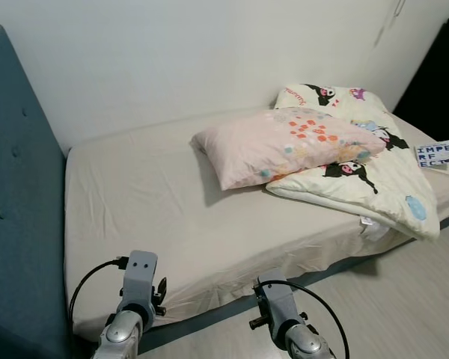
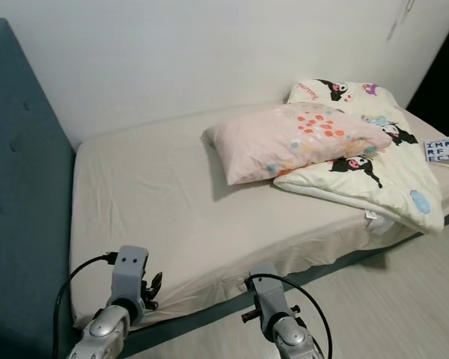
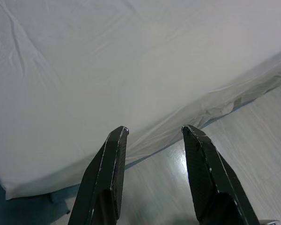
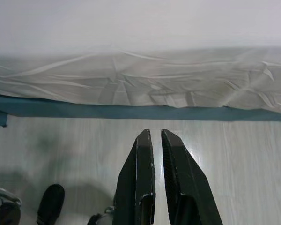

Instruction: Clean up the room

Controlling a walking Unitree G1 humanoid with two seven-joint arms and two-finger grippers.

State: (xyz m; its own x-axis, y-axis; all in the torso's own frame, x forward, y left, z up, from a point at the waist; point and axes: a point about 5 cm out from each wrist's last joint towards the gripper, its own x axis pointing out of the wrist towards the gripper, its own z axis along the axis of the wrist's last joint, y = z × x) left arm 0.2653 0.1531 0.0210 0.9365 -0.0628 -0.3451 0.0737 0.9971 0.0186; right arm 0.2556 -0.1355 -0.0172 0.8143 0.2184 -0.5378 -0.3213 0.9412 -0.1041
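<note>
The robot stands at the bed with the beige fitted sheet (image 1: pixel 150 202), nothing in hand, so tidying looks barely begun. The pale pink pillow (image 1: pixel 284 146) leans on the folded cream cartoon-print quilt (image 1: pixel 374 179) toward the foot. The left gripper (image 3: pixel 154 136) hangs with fingers apart, the right gripper (image 4: pixel 157 136) nearly together. Next: reach the pillow and carry it to the blue padded headboard (image 1: pixel 19 202)

the bed (image 1: pixel 135 202) carries a pink pillow (image 1: pixel 284 146), a folded cartoon quilt (image 1: pixel 374 176) and a printed card (image 1: pixel 436 155).
</note>
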